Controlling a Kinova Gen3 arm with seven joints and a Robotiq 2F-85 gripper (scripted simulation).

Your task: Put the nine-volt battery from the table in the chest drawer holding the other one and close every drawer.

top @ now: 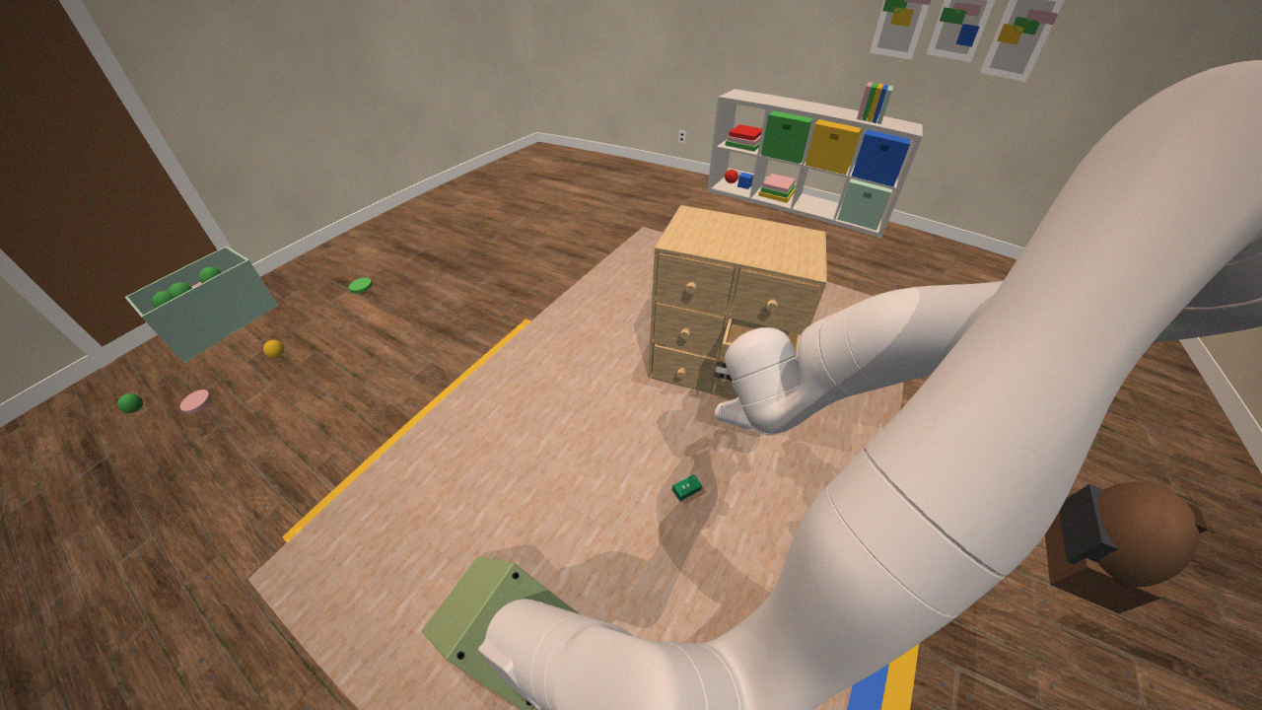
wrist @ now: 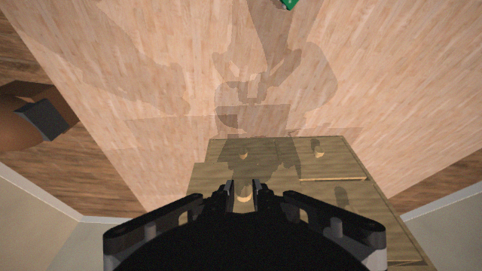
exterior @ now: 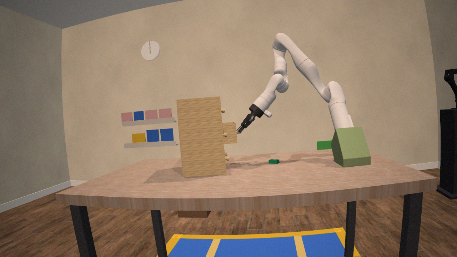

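The wooden chest (top: pixel 749 243) (exterior: pixel 201 137) stands upright. Its middle drawer (exterior: pixel 230 133) (wrist: pixel 208 178) in the right column of the top view is pulled partly out and looks level; its contents are hidden. My gripper (exterior: pixel 239 131) (wrist: pixel 243 188) points obliquely down at that drawer's front. Its fingers are a little apart, one on each side of the round knob (wrist: pixel 244 198), with narrow gaps beside it in the wrist view. The arm hides the fingertips in the top view. A green nine-volt battery (top: pixel 686 487) (exterior: pixel 274 161) (wrist: pixel 289 4) lies on the table (top: pixel 529 476) (exterior: pixel 255 188) in front of the chest.
The other drawers look in or nearly in, with knobs sticking out; the knobs of the lower drawers (wrist: pixel 243 154) (wrist: pixel 318 153) show below mine. The green arm base (top: pixel 471 600) (exterior: pixel 351 146) stands at the table end opposite the chest, beyond the battery.
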